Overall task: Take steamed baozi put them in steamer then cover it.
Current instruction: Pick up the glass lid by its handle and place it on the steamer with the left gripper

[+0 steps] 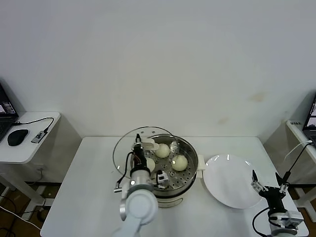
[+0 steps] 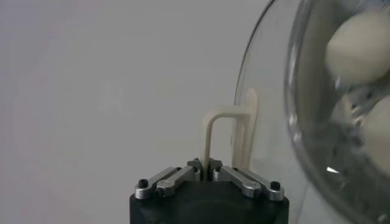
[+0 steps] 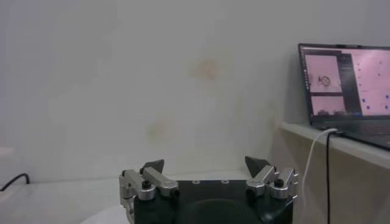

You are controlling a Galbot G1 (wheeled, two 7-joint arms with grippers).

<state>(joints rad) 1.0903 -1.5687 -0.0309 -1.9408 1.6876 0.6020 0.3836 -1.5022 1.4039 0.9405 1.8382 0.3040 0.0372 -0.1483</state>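
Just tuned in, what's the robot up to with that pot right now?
The left claw is shut on the cream handle of the glass cover, holding it partly over the steamer, offset toward the robot's left. Baozi already sit on the perforated tray inside. The white plate beside the pot is bare. The right claw waits open by the plate's right edge.
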